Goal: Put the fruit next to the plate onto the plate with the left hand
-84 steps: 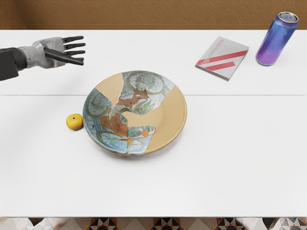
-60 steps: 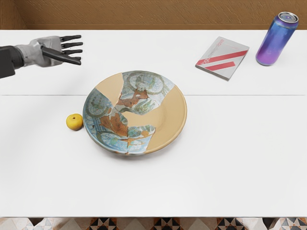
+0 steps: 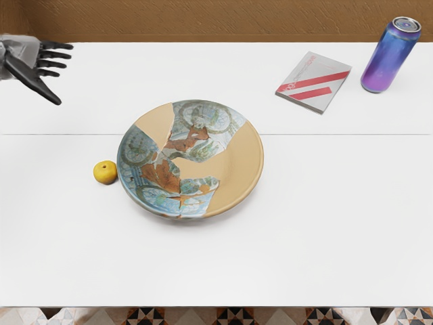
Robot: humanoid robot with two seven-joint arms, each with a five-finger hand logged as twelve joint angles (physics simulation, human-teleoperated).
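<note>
So the left hand (image 3: 30, 61) is way up in the far left corner, only partly in shot, with the arm cut off by the picture's edge. It hangs over the white counter (image 3: 304, 223) and holds nothing. The dark fingers (image 3: 54, 55) are loose and spread, pointing right across the counter, and the thumb sticks out down and to the right on its own. The palm part is grey.

The fruit (image 3: 105, 172) sits on the counter just off the left rim of the plate (image 3: 240, 162), so close it's about touching, but not on it. It's well apart from the hand. It's a little round yellow-orange thing, pretty much a ball, so no real long axis to speak of. There's a small dark dimple on top, facing up.

The plate is big and tan with a blue and orange painted pattern. A red-striped booklet (image 3: 313, 82) and a purple-blue can (image 3: 391, 55) sit at the far right.
</note>
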